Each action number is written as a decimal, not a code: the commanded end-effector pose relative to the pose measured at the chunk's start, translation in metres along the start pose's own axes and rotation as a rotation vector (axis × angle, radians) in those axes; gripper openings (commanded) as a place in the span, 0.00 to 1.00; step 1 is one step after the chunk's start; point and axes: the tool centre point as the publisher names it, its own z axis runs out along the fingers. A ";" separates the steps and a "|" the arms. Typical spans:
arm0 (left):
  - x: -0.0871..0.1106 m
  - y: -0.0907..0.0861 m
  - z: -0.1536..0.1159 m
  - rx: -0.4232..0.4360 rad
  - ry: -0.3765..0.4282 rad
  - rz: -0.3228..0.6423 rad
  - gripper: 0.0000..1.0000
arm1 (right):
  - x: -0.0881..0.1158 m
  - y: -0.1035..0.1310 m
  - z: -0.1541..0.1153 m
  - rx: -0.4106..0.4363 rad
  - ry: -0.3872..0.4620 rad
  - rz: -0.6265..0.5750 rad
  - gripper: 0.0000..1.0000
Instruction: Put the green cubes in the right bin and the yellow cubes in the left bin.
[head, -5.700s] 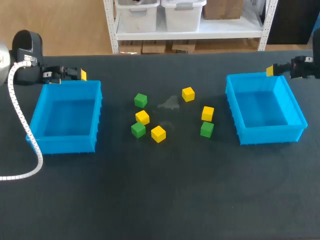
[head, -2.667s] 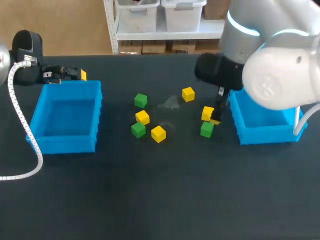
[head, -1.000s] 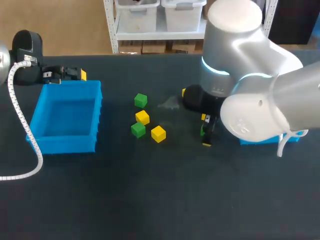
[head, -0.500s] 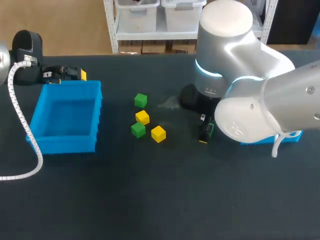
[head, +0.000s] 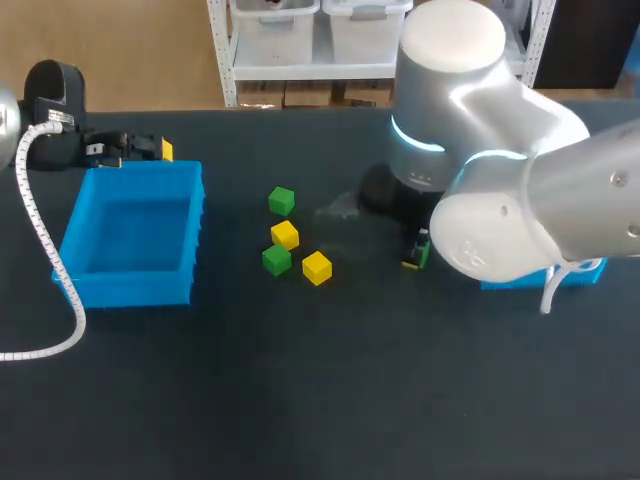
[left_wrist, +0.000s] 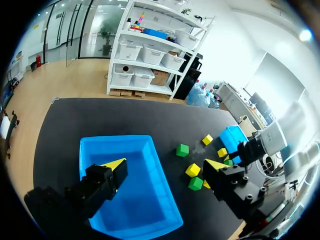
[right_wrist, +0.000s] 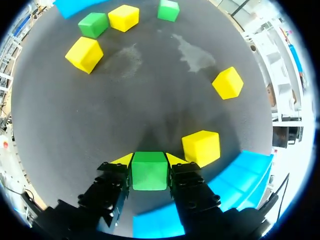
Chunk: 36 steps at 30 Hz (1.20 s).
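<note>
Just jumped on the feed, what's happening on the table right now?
The right gripper has its jaws shut on a green cube, close beside the right bin. The left gripper hangs open at the left bin, holding nothing. Two green and four yellow loose cubes lie on the table.

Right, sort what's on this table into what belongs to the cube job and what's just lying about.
Belongs to the job:
- green cube gripped by the right gripper
- two loose green cubes
- four yellow cubes
- left bin
- right bin

Just there:
- pale smudge on the table
- white cable beside the left bin
</note>
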 end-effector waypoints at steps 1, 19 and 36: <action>0.001 0.002 0.000 0.007 -0.004 0.001 1.00 | 0.001 -0.006 -0.017 -0.006 -0.007 -0.003 0.00; 0.001 0.002 0.000 0.007 -0.004 0.001 1.00 | 0.034 -0.084 -0.102 0.114 -0.115 0.173 0.00; 0.001 0.002 0.000 0.007 -0.004 0.001 1.00 | 0.109 -0.123 -0.085 0.128 -0.076 0.444 0.00</action>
